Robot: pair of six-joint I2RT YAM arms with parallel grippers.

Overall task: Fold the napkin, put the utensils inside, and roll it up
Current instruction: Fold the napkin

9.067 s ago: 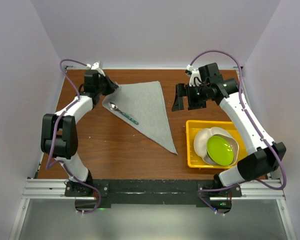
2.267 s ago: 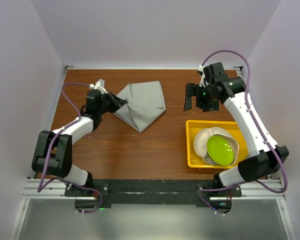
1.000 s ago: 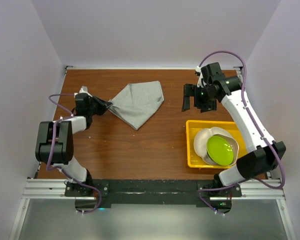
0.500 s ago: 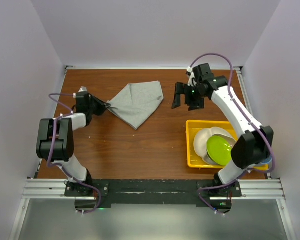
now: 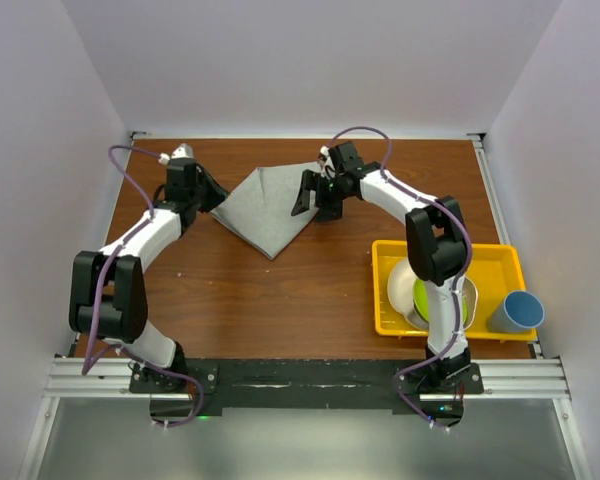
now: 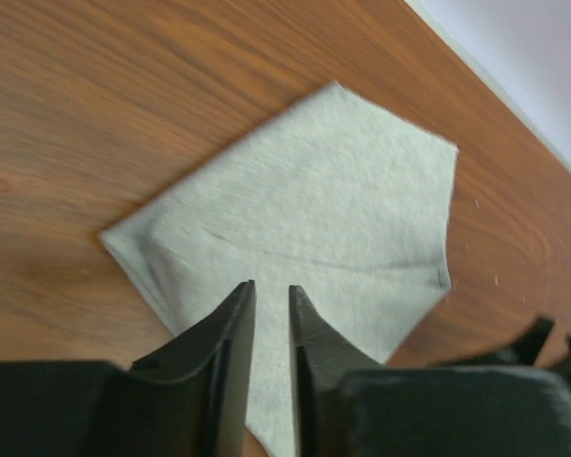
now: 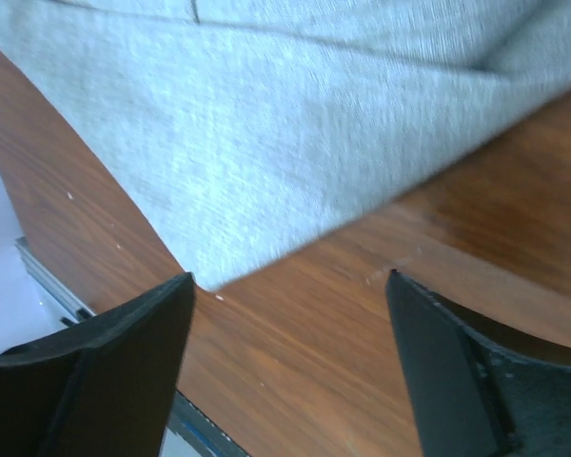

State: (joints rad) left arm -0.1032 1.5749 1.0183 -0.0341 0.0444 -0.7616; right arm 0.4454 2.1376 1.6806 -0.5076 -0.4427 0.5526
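Wood-grain brown laminate forms the table (image 5: 280, 300), which is enclosed on three sides by plain pale lilac walls (image 5: 300, 60). An aluminium rail (image 5: 90, 375) runs along the near edge and carries both arm bases.

The napkin (image 5: 270, 205), light grey cloth, lies folded into a kite shape on the far-centre part of the table, with its narrow tip pointing toward the rail. It rests flat, with one crease running across it.

The left gripper (image 6: 266, 305) sits over the napkin's left corner. Its jaws are drawn nearly together, leaving a narrow slit. Whether any cloth is nipped between them cannot be told.

The right gripper (image 7: 290, 281) sits low at the napkin's right edge. Its jaws are spread wide, with bare wood and the cloth edge showing between them.

A yellow tray (image 5: 380, 290) stands on the right near part of the table, well apart from the napkin. A blue cup (image 5: 517, 312) stands at the tray's right near corner.
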